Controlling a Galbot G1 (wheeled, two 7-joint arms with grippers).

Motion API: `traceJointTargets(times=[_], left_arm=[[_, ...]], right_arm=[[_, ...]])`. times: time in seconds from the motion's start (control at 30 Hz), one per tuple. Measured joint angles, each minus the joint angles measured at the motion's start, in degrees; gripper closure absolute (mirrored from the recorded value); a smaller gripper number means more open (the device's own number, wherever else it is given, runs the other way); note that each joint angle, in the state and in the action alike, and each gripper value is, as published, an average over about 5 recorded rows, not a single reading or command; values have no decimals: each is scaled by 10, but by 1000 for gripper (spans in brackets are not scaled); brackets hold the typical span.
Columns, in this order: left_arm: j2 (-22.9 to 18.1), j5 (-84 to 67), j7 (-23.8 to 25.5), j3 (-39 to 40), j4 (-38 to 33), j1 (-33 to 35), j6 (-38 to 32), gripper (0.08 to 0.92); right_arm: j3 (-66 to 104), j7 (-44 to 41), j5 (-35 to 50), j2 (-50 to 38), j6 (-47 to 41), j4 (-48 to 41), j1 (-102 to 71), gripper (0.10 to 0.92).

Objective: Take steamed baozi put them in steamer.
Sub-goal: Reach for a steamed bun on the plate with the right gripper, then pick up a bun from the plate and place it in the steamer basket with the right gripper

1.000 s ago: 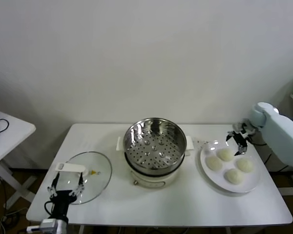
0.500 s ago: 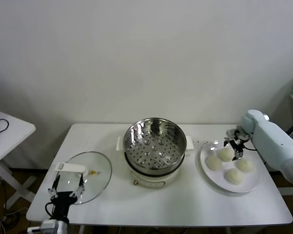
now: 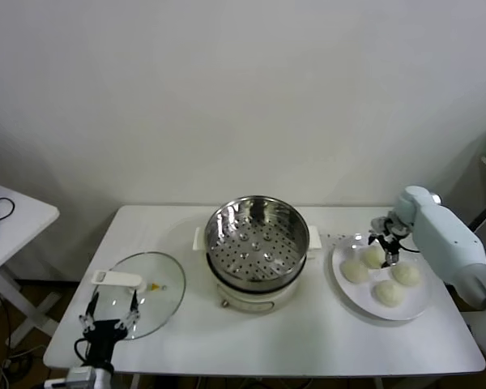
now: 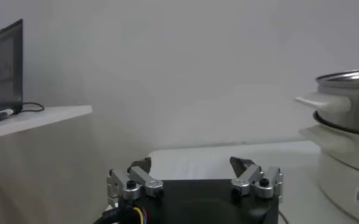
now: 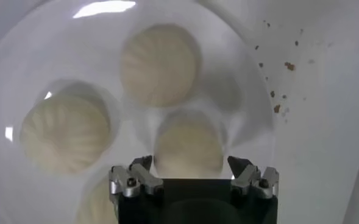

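- The left gripper (image 3: 107, 312) hangs at the table's near left corner, just over the near edge of the glass lid (image 3: 146, 292); its jaws are spread wide with nothing between them, as the left wrist view shows (image 4: 193, 176).
- The glass lid lies flat on the white table (image 3: 308, 340), its white handle (image 3: 117, 279) toward the left, apart from the pot.
- The steamer (image 3: 257, 241) stands in the middle of the table on its cream-white pot base (image 3: 247, 298); its perforated floor is bare, with no bun inside.
- To the right of the steamer, well apart from it, the white plate (image 3: 421, 304) carries all four steamed baozi (image 3: 389, 292), set in a loose cluster.
- The right gripper (image 3: 385, 243) hovers over the far part of the plate, right above the farthest bun. In the right wrist view (image 5: 191, 171) its jaws are parted, one on either side of that bun (image 5: 188, 149), not pressed against it; whether the tips touch the dough cannot be told.
- A few dark crumbs (image 5: 280, 91) lie on the table just beside the plate's rim.
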Motion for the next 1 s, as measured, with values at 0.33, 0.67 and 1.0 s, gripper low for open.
traceJointTargets(times=[0.33,0.67,1.0], left_arm=[[-1,0,0,0,0,0,-1,177],[-1,-1,0,-1,0,1,-1,177],[2,-2,4,-1,-7,8,1,177]], right_arm=[[11,1,-5,3,2,-3,-2,355],[-11,-9,27,-19,8,40,17,355],[-99,-18,80,-69,43,165,110,350]])
